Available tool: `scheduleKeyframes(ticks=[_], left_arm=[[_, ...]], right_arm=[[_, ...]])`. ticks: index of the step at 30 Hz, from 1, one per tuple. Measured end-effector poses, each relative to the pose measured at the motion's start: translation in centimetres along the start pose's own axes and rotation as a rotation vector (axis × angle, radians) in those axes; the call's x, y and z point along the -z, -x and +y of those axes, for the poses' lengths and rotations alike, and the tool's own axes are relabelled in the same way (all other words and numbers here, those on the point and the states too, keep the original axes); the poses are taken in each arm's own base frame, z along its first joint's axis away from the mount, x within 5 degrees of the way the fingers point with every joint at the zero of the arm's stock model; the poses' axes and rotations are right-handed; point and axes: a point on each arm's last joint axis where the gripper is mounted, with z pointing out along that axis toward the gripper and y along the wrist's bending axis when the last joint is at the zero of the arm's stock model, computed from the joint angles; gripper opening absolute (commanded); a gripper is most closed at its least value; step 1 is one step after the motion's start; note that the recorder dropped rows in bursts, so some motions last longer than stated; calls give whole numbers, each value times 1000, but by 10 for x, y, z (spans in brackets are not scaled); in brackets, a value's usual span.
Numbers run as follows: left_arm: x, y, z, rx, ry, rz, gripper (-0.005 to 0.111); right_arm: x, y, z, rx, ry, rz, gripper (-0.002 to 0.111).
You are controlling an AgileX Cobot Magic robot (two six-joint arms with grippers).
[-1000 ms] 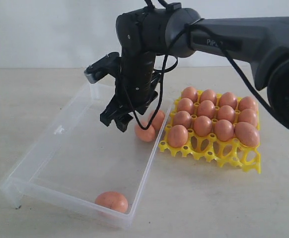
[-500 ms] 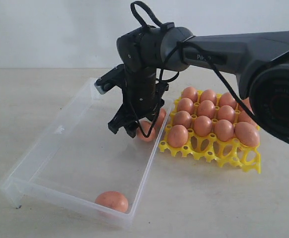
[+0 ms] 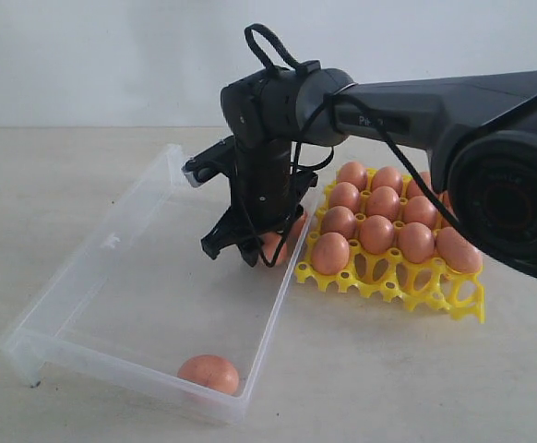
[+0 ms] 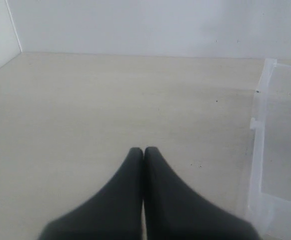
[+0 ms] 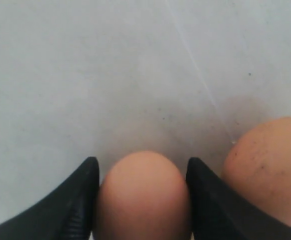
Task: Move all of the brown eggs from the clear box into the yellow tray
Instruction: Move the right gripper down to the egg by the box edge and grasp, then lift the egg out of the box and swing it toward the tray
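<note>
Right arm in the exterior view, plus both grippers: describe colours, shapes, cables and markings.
The right arm is dark grey with rounded casings and pale lettering, too small to read, on its long link. A black cable loops above the wrist and runs along the arm. The right gripper is black. The left gripper has matte black fingers tapering to rounded tips.

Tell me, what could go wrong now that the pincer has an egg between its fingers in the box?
The right pincer looks closed on the egg by its rounded sides: too hard a squeeze might crack it, too soft and it could slip. A second egg sits right beside one finger, so lifting might nudge it. The yellow tray is nearly full, so setting down could bump neighbours.
</note>
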Motion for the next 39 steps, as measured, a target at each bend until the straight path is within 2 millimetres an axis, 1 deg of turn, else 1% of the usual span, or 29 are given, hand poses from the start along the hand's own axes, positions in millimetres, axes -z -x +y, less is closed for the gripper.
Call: scheduleKeyframes(ticks=[2,4,5,8,10,12,14,15,16,17,18,19,20,21,23,25,27,28,29,30,31,32,33,34,37,39], left_arm=[[0,0,0,-6,1,0,-4],[0,0,0,-11,2,0,1],[0,0,0,-17,3,-1,6],[0,0,0,-27,5,-1,26],[0,0,0,-28,5,-1,43],[0,0,1,-30,6,-1,59],[0,0,1,-31,6,-1,74],[0,0,1,-30,6,-1,80],[0,0,1,-30,6,-1,89],[0,0,1,-30,6,1,91],[0,0,1,-32,7,1,93],[0,0,1,-32,7,1,94],[0,0,1,-32,7,1,93],[0,0,1,-32,7,1,93],[0,0,1,-36,8,0,93],[0,0,1,-36,8,0,93],[0,0,1,-38,9,0,92],[0,0,1,-50,12,-1,91],[0,0,1,-53,14,-1,86],[0,0,1,-58,15,-2,81],[0,0,1,-58,15,-2,73],[0,0,1,-60,16,-2,67],[0,0,1,-60,16,-2,57],[0,0,1,-60,16,-2,52],[0,1,1,-60,14,-8,38],[0,1,1,-60,14,-10,30]], right_arm=[[0,-1,0,11,3,7,0],[0,-1,0,13,3,8,0],[0,-1,0,12,5,11,0],[5,-1,2,5,20,7,0],[16,1,2,-1,25,-19,0],[35,4,1,-6,25,-81,0],[58,8,0,-15,31,-158,0],[74,10,0,-21,35,-206,0],[90,11,1,-34,52,-257,0],[119,12,3,-58,90,-350,0],[135,12,4,-69,114,-400,0],[162,12,6,-87,152,-494,0],[175,11,7,-99,171,-539,0],[196,10,8,-111,195,-613,0],[210,11,9,-131,224,-683,0],[214,15,12,-120,234,-750,0],[213,21,24,-86,247,-845,0],[213,24,35,-69,264,-905,0],[213,26,42,-62,273,-937,0],[209,27,58,-50,283,-988,0],[206,27,66,-46,282,-1009,0],[196,26,78,-48,277,-1036,0],[191,25,85,-57,284,-1039,0],[181,21,95,-71,297,-1033,0],[168,16,104,-92,324,-993,0],[161,12,106,-98,334,-962,0]])
